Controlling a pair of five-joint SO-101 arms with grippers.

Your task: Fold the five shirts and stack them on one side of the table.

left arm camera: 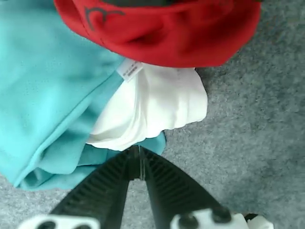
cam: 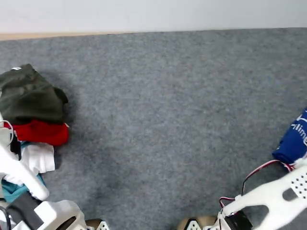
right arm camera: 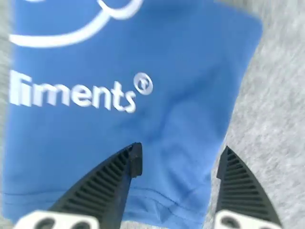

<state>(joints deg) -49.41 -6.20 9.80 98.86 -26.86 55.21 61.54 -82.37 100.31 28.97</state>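
Right end effector (right arm camera: 181, 149) gapes; grey felt (cam: 168, 120), pale wall (cam: 153, 14).

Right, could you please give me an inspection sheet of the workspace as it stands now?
Surface: grey felt-like table.
Job's things: dark green shirt, red shirt, white shirt and teal shirt bunched in one heap by the left arm; blue shirt apart, by the right arm.
Clutter: nothing seen.
Grippers: left gripper shut, at the edge of the teal and white shirts; right gripper open, over the blue shirt.
Cables: red, black and white wires loop beside the right arm.
Surroundings: pale wall beyond the table's far edge.
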